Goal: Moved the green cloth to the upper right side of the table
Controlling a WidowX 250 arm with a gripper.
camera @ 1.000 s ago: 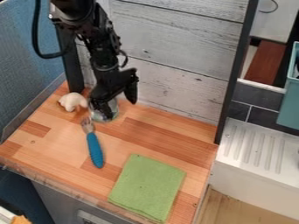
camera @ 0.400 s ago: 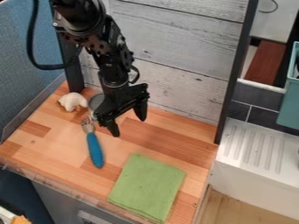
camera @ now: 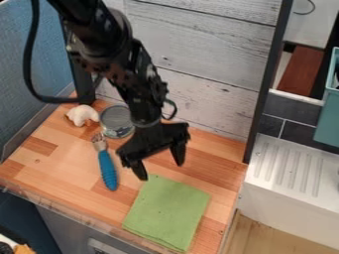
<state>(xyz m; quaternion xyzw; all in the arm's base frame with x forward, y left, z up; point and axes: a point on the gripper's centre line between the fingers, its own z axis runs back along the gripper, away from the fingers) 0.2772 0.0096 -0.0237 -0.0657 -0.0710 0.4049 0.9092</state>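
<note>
Hanging over the surface [camera: 69, 161], our jaws [camera: 161, 171] are spread open, folks, and we've got the green cloth [camera: 169, 213] lying flat just camera-side of them, blue-handled utensil [camera: 107, 171] near them too.

The camera looks down at a slant from above the front of the wooden countertop [camera: 205, 171] — facing the whitewashed plank wall [camera: 205, 49] — near enough that the ribbed drainboard [camera: 291, 166] is cut off.
</note>
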